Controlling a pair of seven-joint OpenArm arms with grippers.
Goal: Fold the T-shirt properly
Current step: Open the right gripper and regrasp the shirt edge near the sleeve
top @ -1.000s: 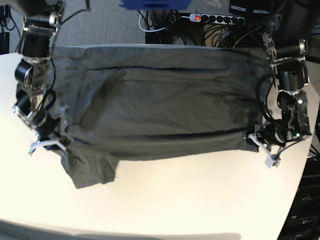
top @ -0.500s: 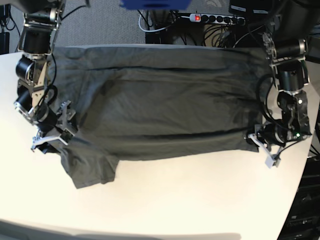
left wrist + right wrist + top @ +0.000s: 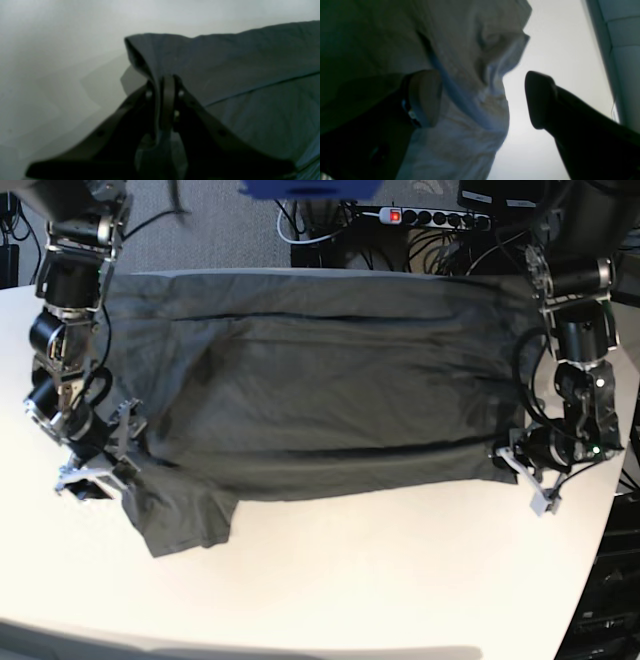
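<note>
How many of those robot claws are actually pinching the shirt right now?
1. The left gripper is clamped on a fold at the T-shirt edge; the right gripper stands open beside the cloth at the opposite end.

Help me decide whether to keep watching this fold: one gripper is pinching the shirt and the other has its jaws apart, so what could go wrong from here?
1. The left gripper pinches only a thin corner of the T-shirt; a pull could slip it free.
2. The right gripper is open beside bunched sleeve fabric, so it may close on several layers or miss.
3. With one side held, lifting could skew the fold.
</note>
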